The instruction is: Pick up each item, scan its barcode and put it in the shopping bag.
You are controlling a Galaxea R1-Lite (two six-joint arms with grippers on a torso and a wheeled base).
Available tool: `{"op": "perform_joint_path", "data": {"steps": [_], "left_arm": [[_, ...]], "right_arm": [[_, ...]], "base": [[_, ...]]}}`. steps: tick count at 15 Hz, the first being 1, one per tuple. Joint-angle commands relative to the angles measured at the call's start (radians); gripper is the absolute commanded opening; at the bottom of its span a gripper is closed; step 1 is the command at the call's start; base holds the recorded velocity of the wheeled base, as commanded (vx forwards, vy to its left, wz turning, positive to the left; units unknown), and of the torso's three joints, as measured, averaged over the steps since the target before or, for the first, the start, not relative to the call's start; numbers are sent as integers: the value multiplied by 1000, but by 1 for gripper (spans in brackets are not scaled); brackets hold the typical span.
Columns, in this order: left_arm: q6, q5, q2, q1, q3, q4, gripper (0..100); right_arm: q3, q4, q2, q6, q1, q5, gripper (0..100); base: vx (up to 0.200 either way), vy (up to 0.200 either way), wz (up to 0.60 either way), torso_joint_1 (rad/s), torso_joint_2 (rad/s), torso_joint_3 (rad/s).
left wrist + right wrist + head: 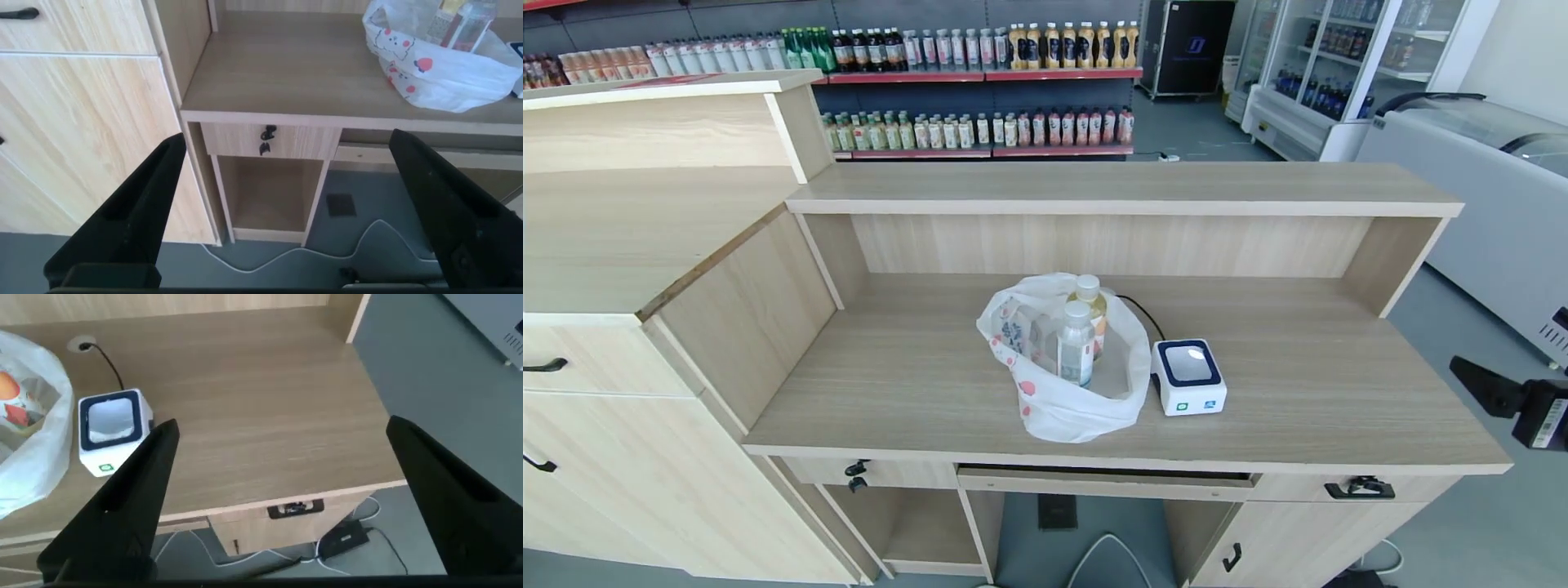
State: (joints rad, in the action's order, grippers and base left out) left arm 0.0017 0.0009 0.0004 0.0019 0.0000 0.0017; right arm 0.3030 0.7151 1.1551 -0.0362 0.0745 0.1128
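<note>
Counter bears shopping bag of bottles; left end effector, right end effector gape.

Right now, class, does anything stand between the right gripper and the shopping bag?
Yes: the scanner sits on the desk beside the shopping bag, on the side facing the right gripper. Otherwise only bare desk lies between them.
</note>
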Motion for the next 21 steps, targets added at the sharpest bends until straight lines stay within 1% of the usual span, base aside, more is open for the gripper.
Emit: {"op": "perform_joint_path", "data": {"steps": [1,4,5,6,7,8,9,10,11,13,14,16,17,18,21], "left_arm": [[0,1,0,0,0,0,100],[0,1,0,0,0,0,100],[0,1,0,0,0,0,100],[0,1,0,0,0,0,100],[0,-1,0,0,0,0,100],[0,-1,0,0,0,0,100],[0,1,0,0,0,0,100],[0,1,0,0,0,1,100],[0,1,0,0,0,0,100],[0,1,0,0,0,0,100],[0,1,0,0,0,0,100],[0,-1,0,0,0,0,100],[0,-1,0,0,0,0,100],[0,1,0,0,0,1,100],[0,-1,0,0,0,0,100]], "right_arm": [[-105,-129,-282,48,-130,61,100],[-237,-206,-495,47,-139,-25,100],[-268,-223,-546,47,-139,-36,100],[-303,-252,-646,42,-139,-48,100],[-303,-309,-735,42,-134,-54,100],[-303,-395,-836,42,-122,-93,100],[-303,-444,-887,44,-101,-117,100],[-303,-477,-917,44,-94,-130,100],[-303,-539,-993,44,-90,-142,100],[-303,-641,-1106,50,-87,-140,100],[-303,-655,-1132,56,-85,-145,100],[-303,-655,-1154,48,-84,-186,100],[-303,-655,-1154,48,-84,-186,100],[-303,-660,-1154,16,-82,-186,100],[-303,-660,-1154,22,-82,-183,100]], "base": [[0,0,0,0,0,0],[0,0,0,0,0,0],[0,0,0,0,0,0],[0,0,0,0,0,0],[0,0,0,0,0,0],[0,0,0,0,0,0],[0,0,0,0,0,0],[0,0,0,0,0,0],[0,0,0,0,0,0],[0,0,0,0,0,0],[0,0,0,0,0,0],[0,0,0,0,0,0],[0,0,0,0,0,0],[0,0,0,0,0,0],[0,0,0,0,0,0]]}}
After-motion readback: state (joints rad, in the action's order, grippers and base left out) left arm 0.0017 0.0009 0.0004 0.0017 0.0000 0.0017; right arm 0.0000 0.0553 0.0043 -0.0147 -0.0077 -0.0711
